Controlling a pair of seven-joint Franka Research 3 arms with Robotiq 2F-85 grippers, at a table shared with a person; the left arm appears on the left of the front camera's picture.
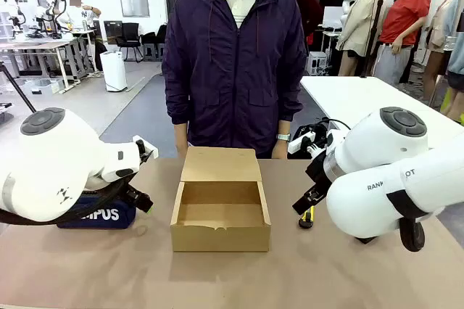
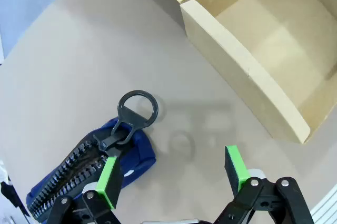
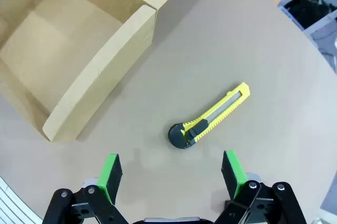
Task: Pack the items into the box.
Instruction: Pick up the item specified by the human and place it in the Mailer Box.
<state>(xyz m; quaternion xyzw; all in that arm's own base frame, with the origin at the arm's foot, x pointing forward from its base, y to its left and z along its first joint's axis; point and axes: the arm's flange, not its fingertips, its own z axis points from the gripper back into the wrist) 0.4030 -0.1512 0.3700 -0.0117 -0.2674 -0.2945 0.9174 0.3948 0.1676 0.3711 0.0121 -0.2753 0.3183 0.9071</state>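
The box (image 1: 220,238) is plain brown cardboard. It stands at the table's (image 1: 87,273) centre, lid flap hinged back toward the far side, bare cardboard floor showing.

The utility knife (image 3: 209,123) has a slim yellow body, a black slider and a rounded black butt. It lies flat on the table right of the box and apart from it. In the front view the right gripper covers only its far tip.

The right gripper (image 3: 171,174) hangs above the table just near of the knife, jaws spread, grasping nothing.

A navy pouch (image 2: 89,166) with a black ring pull (image 2: 138,109) lies left of the box, partly hidden by the left arm. The left gripper (image 2: 172,170) hangs over the pouch's end, jaws spread, nothing between the pads.

A person (image 1: 233,55) stands at the far edge behind the box.
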